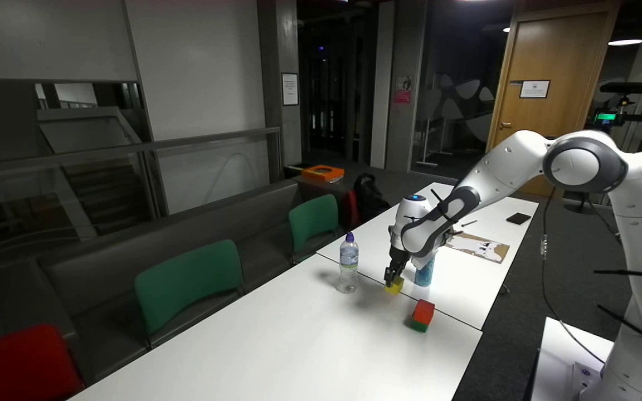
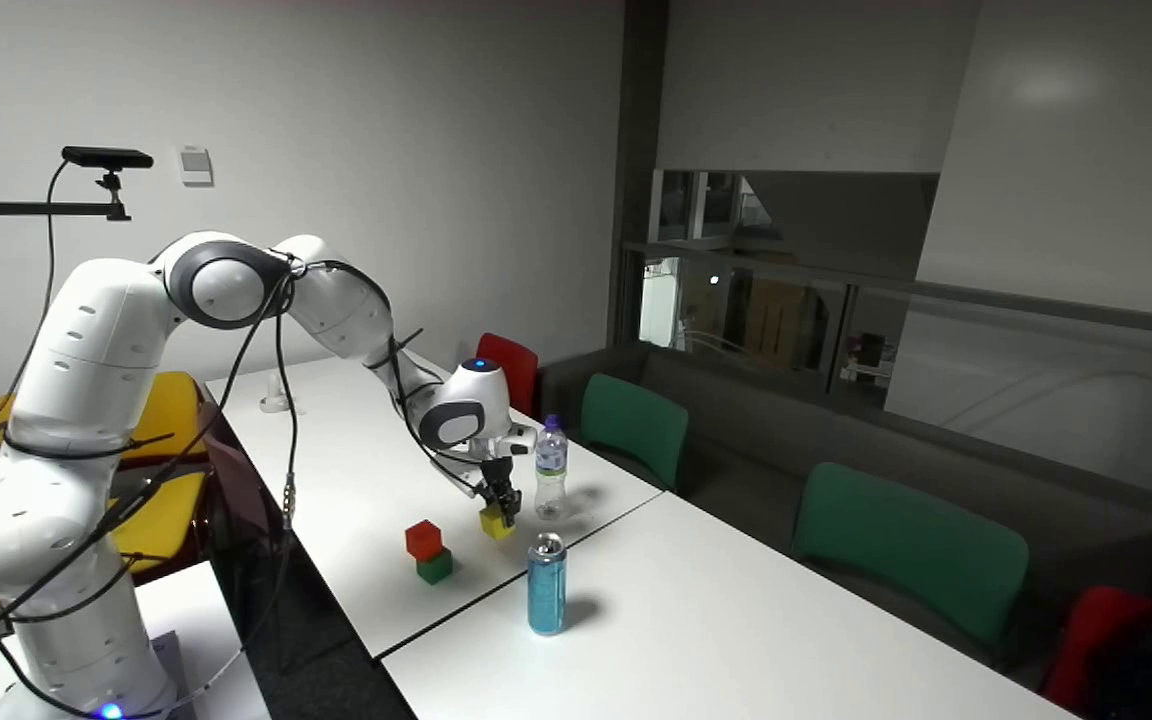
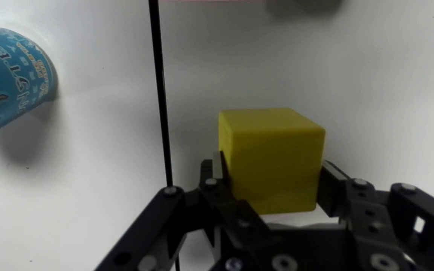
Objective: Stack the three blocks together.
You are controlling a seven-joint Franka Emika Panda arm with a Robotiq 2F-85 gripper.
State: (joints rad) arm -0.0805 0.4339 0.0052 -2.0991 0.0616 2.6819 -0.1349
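The yellow block [image 3: 275, 169] fills the space between my fingers, and the gripper [image 3: 273, 174] is shut on its two sides. In both exterior views the gripper [image 1: 392, 274] [image 2: 502, 498] points down at the tabletop with the yellow block [image 1: 395, 286] [image 2: 496, 522] at its tips. The block hangs clear of the table. Close by, the red block [image 1: 423, 310] [image 2: 424, 540] sits on the green block [image 1: 419, 324] [image 2: 434, 567], shifted somewhat to one side. Both lie outside the wrist view.
A clear bottle [image 1: 348, 264] [image 2: 551, 472] with a purple cap stands close beside the gripper. A blue can [image 1: 424, 274] [image 2: 547, 588] [image 3: 11, 79] is upright nearby, across the dark table seam [image 3: 160, 86]. A cardboard sheet [image 1: 480, 247] and a black phone-like object [image 1: 519, 218] lie farther along the table.
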